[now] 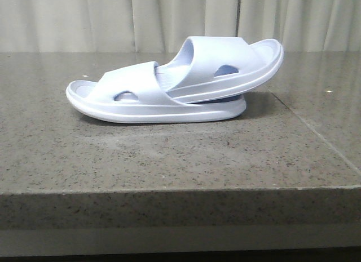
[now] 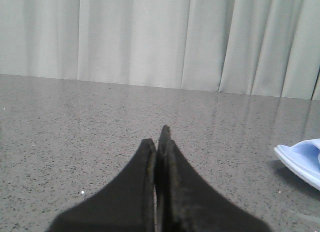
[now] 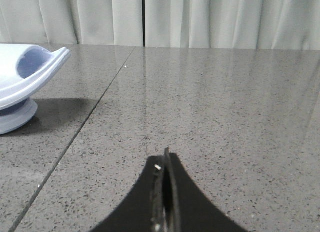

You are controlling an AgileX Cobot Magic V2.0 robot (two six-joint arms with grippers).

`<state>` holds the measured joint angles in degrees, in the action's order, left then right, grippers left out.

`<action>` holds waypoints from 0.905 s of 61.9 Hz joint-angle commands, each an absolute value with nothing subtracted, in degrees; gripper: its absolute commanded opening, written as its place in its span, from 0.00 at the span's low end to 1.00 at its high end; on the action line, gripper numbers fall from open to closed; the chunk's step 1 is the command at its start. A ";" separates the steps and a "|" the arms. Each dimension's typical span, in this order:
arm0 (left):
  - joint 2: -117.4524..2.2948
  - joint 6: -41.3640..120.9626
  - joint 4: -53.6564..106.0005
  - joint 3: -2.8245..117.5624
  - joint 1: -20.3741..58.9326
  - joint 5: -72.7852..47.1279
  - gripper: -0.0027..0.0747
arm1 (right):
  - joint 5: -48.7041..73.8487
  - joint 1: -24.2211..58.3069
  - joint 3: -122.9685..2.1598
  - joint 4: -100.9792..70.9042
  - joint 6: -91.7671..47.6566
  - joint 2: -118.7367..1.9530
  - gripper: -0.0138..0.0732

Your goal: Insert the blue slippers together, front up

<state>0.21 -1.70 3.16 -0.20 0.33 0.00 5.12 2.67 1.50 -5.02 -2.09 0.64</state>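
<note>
Two pale lavender-blue foam slippers lie nested on the grey stone table in the front view. The lower slipper [image 1: 141, 101] lies flat, soles down. The upper slipper [image 1: 225, 65] is pushed under the lower one's strap and tilts up to the right. Neither arm shows in the front view. In the left wrist view my left gripper [image 2: 159, 137] is shut and empty above bare table, with a slipper end [image 2: 302, 159] at the right edge. In the right wrist view my right gripper [image 3: 165, 159] is shut and empty, with the slippers' other end [image 3: 25, 80] at the far left.
The grey speckled table [image 1: 169, 160] has a front edge close to the camera and a seam line [image 1: 316, 132] running along its right part. Pale curtains [image 1: 113, 20] hang behind the table.
</note>
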 commanded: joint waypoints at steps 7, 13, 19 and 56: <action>1.09 -2.25 3.24 -0.52 0.70 4.42 0.01 | -0.49 2.44 1.19 -4.38 -1.04 1.54 0.08; 1.09 -2.25 3.24 -0.52 0.70 4.42 0.01 | -0.62 2.44 1.19 -4.38 -1.04 1.54 0.08; 1.09 -2.25 3.24 -0.52 0.70 4.42 0.01 | -0.41 2.44 1.19 -4.38 -1.04 1.54 0.08; 1.09 -2.25 3.24 -0.52 0.70 4.42 0.01 | -0.41 2.44 1.19 -4.38 -1.04 1.54 0.08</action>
